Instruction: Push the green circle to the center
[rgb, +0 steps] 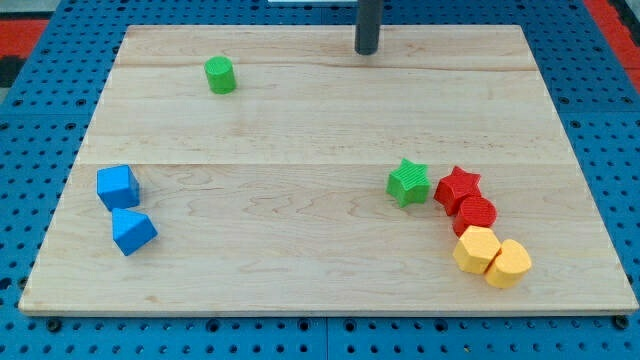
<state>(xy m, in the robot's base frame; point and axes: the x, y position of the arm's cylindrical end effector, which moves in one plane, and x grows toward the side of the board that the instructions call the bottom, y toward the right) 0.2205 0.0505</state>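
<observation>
The green circle (220, 75) sits near the board's upper-left corner, well apart from everything else. Our tip (367, 50) stands to the view's right of the green circle, near the board's top edge, touching nothing; we carry no pincer, only the bare rod, so nothing is held.

The centre lies to the lower right of the green circle, so we judge the push should start from its upper-left side. That means we first circle round above the green circle without clipping it, then drive through its middle so the round block does not roll off the tip sideways.

The wooden board (300, 260) is smooth and pale, and the path from the green circle toward the centre is open. Far to the lower right of the green circle lie a green star (408, 182), a red star (458, 187), a red block (476, 214) and two yellow blocks (476, 248) (508, 264); below it sit a blue cube (118, 186) and a second blue block (132, 231). A blue pegboard (40, 100) surrounds the board.
</observation>
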